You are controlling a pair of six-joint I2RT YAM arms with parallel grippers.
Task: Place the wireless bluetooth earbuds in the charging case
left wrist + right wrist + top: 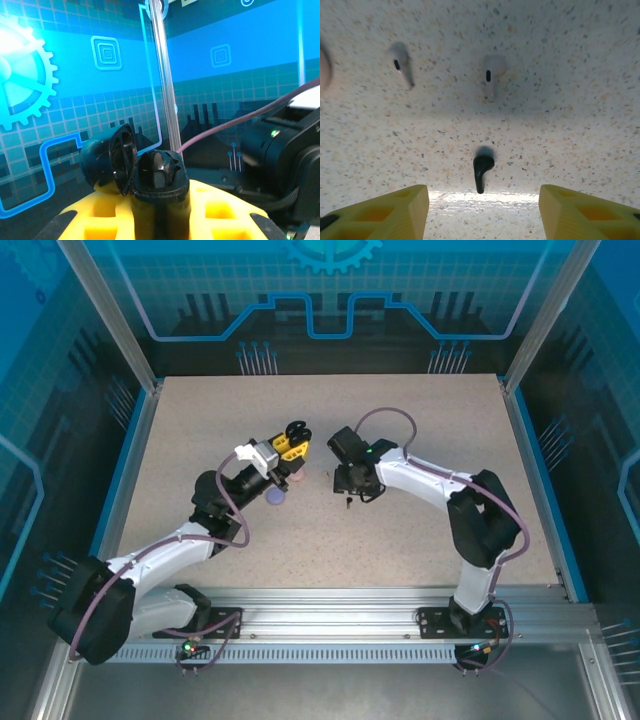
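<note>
Black earbud [481, 170] lying loose on the speckled table [580, 125], rounded head away from the right wrist camera, stem pointing back toward it. Touched by nothing. In line with the gap between the two yellow fingers [390, 210] of the right gripper [482, 202], just beyond their tips. Jaws standing well apart, holding nothing, low over the table.

Farther off on the same table, two paler ones. Whitish-pink earbud [491, 75] almost straight beyond the black one. Lilac-grey earbud [402, 62] off to the left of that. Both with stems toward the camera, apart from each other and from the black one. At the left edge of that view, the blurred side of a pink case [323, 70].

Black case [160, 175] raised in the left gripper [291, 447], the blue back wall [225, 100] behind it in the left wrist view. Jaws closed tight on the base of the case, yellow fingers on either side. Lid [112, 160] swung open to the left, moulded hollows of the base facing the camera; contents of the hollows impossible to tell. Right arm [290, 150] close by on the right of that view.

From above, both grippers near the middle of the table, facing each other. Lilac case [275, 497] on the table beneath the left arm's wrist, the pink case just beside it, toward the right gripper.
</note>
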